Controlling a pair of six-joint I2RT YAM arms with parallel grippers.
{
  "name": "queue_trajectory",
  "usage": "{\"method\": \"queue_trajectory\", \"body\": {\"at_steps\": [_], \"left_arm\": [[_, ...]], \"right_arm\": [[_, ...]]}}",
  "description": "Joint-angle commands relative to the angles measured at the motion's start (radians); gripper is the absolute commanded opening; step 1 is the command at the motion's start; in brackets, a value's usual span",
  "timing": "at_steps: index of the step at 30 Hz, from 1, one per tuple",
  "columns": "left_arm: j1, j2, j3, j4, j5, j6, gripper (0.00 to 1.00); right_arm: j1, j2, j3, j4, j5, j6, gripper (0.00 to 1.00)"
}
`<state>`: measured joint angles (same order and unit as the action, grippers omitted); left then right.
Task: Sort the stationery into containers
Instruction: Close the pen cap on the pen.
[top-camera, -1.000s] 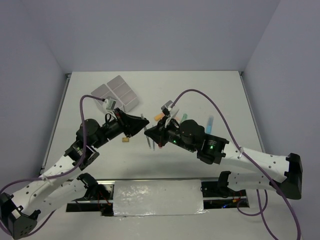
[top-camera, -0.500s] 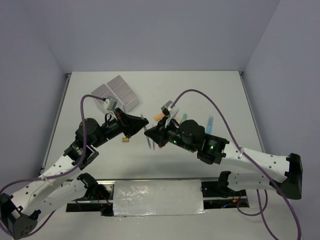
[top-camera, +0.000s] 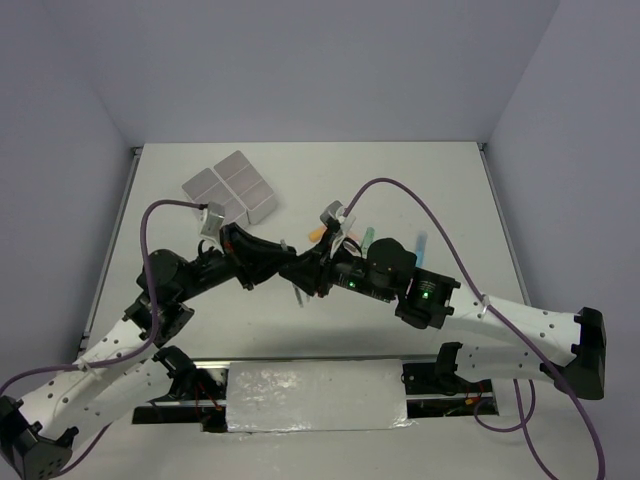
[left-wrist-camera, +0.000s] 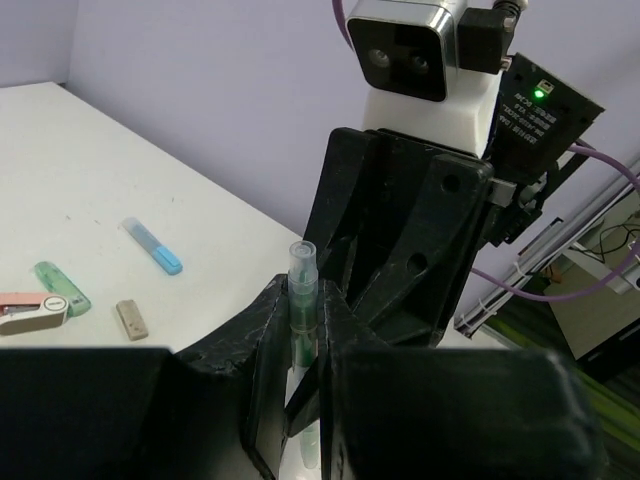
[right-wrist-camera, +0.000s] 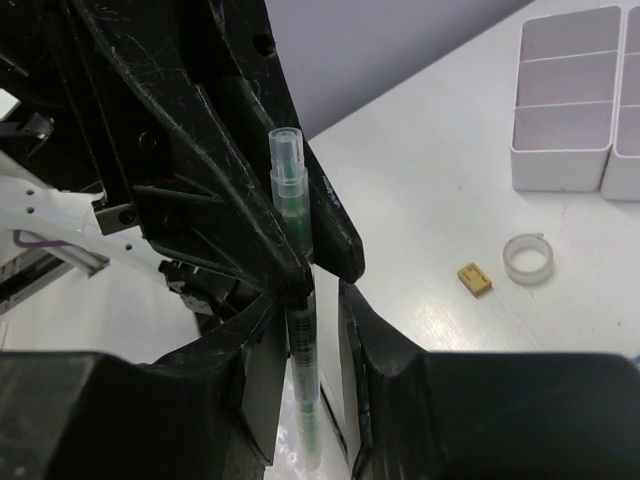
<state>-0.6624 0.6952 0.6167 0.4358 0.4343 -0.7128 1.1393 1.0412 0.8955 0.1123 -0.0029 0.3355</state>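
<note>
Toward the far left corner of the bench (top-camera: 440, 180) sits the white tray (top-camera: 232, 188) of six compartments, turned at a slant, with nothing visible inside it. Nearer, over the middle of the bench and lifted off it, the left claw (top-camera: 280, 258) comes in from the left. It meets the right claw (top-camera: 300, 270) tip to tip, with a thin pen (top-camera: 299, 292) standing nearly upright between them.

The left claw is pinched narrow on the pen, its pads (left-wrist-camera: 262, 345) pressed to both sides of the barrel a little below the top end. The right claw brackets the same barrel lower down with its jaws slightly parted. Its wrist view shows a gap beside the pen, so I judge it is not gripping. Further right, an orange marker (top-camera: 318, 232), a green marker (top-camera: 368, 236) and a light blue marker (top-camera: 419, 244) lie flat on the bench, well apart from the tray.

The pen should be light and stiff, not fragile. Its round, smooth plastic barrel could swivel or slide in a two-pad pinch. The safest hold is square across the barrel near its middle, so neither end drags it round. It looks long against one compartment, so it will probably need to go in end first or leaning.

The barrel is clear with a green core, and the top end steps down to a narrower clear tip.
</note>
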Motion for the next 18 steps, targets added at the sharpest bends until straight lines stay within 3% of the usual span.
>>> {"method": "queue_trajectory", "body": {"at_steps": [1, 3, 4, 5, 8, 11, 12, 13, 14, 18], "left_arm": [[-0.003, -0.017, -0.002, 0.106, 0.041, -0.002, 0.0], [-0.005, -0.025, -0.003, 0.109, 0.032, 0.004, 0.0], [-0.005, -0.026, -0.003, 0.109, 0.026, 0.006, 0.0], [-0.003, -0.028, 0.0, 0.103, 0.023, 0.012, 0.0], [-0.003, -0.025, 0.008, 0.087, 0.017, 0.019, 0.0], [-0.005, -0.02, 0.012, 0.069, 0.004, 0.03, 0.22], [-0.003, -0.019, 0.015, 0.063, 0.004, 0.033, 0.37], [-0.005, -0.017, 0.018, 0.055, -0.002, 0.035, 0.44], [-0.003, -0.016, 0.024, 0.043, -0.003, 0.039, 0.61], [-0.003, -0.031, 0.037, 0.02, -0.051, 0.047, 0.66]], "right_arm": [[0.007, -0.003, 0.02, 0.064, -0.045, 0.002, 0.32], [0.007, 0.0, 0.013, 0.075, -0.08, 0.007, 0.25], [0.007, 0.0, 0.008, 0.079, -0.092, 0.011, 0.17], [0.007, 0.0, -0.003, 0.092, -0.098, 0.017, 0.0], [0.007, -0.01, -0.023, 0.11, -0.103, 0.028, 0.0], [0.008, -0.023, -0.03, 0.104, -0.083, 0.028, 0.0], [0.007, -0.024, -0.027, 0.099, -0.075, 0.028, 0.0], [0.005, -0.026, -0.026, 0.093, -0.063, 0.025, 0.0], [0.007, -0.026, -0.02, 0.081, -0.06, 0.02, 0.0], [0.008, -0.023, -0.023, 0.072, -0.052, 0.017, 0.0]]}}
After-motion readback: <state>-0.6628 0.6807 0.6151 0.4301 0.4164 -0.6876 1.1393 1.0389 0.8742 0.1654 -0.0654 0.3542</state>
